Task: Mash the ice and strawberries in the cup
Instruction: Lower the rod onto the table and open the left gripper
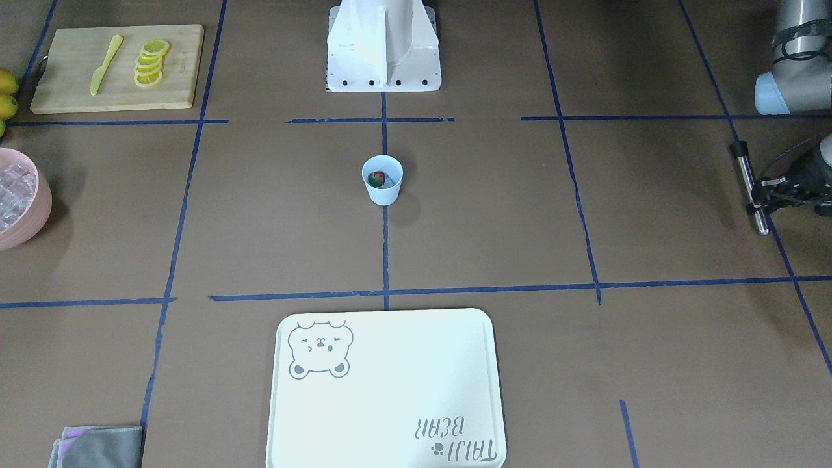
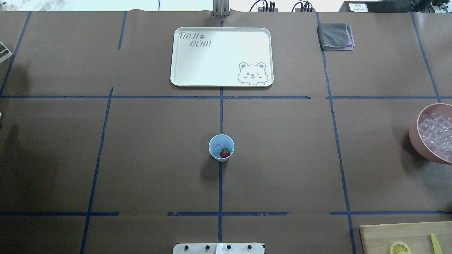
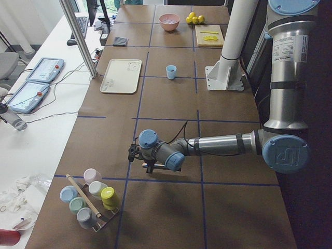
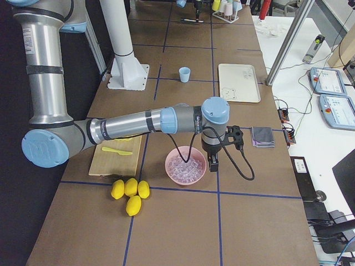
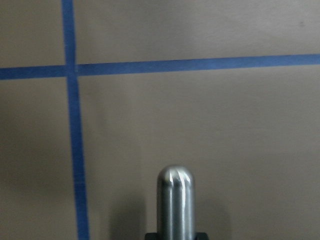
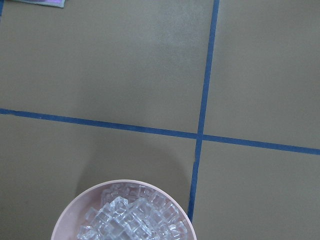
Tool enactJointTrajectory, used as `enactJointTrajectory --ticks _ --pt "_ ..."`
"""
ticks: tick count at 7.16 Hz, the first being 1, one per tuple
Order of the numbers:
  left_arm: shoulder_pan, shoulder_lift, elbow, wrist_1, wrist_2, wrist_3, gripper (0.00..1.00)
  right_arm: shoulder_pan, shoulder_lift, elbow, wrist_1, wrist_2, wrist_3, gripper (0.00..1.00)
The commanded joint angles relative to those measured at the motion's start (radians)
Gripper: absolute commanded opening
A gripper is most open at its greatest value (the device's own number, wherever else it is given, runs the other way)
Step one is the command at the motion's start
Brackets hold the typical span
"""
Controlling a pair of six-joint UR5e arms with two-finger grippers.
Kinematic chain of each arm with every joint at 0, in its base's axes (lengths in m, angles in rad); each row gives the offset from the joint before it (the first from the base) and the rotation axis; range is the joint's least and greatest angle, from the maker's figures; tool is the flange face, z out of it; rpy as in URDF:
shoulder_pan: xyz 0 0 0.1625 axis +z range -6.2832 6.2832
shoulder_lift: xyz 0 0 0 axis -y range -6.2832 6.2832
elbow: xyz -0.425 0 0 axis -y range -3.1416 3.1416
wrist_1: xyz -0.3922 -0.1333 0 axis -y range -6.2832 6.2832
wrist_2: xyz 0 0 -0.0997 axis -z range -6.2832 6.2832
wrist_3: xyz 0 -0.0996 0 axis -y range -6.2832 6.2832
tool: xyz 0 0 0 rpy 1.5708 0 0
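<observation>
Centre of the worktop, the pale blue cup stands upright on the blue tape line, alone in its square. Inside it lies the strawberry, red with a bit of green, against the wall on the robot's side. The ice is right beside it at the bottom of the cup.

Out on the robot's left, well apart from the cup, the left fingers are clamped around a metal rod. Its black-capped end points towards the robot's side. The left wrist view looks straight down the rod's rounded steel tip, with brown worktop and crossing tape under it.

Over on the far right, the right fingers hang just beside the rim of the pink bowl, which is heaped with spare cubes. Those fingers are parted wide; the right wrist camera shows only the bowl's edge and tape.

Beyond the cup sits the bear tray, with a grey cloth to its right. The cutting board carries lemon slices and a yellow knife.
</observation>
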State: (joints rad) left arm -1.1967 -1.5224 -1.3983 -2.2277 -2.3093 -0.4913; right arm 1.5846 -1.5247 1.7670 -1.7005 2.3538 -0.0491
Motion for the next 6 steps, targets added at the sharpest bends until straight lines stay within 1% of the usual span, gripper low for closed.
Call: enactJointTrajectory --ticks 1,2,3,4,5,6 --pt "0.0 -0.004 0.013 -0.001 0.008 0.005 0.0 0.0 0.001 0.003 0.001 0.001 0.0 0.99" --pt "0.0 -0.004 0.015 -0.001 0.008 0.005 0.06 0.0 0.003 0.003 0.001 0.001 0.0 0.99" --pt "0.0 -0.002 0.016 -0.003 0.01 0.0 0.31 0.0 0.003 0.003 0.001 0.001 0.0 0.99" --pt "-0.001 -0.001 0.015 -0.007 0.046 0.0 0.99 0.0 0.004 0.003 0.001 0.001 -0.002 0.99" --pt "-0.001 0.004 0.015 -0.013 0.086 -0.003 1.0 0.0 0.006 0.006 0.001 0.001 -0.003 0.99" --pt "-0.001 0.001 0.015 -0.013 0.087 0.002 1.0 0.0 0.001 0.017 0.001 0.001 -0.003 0.99"
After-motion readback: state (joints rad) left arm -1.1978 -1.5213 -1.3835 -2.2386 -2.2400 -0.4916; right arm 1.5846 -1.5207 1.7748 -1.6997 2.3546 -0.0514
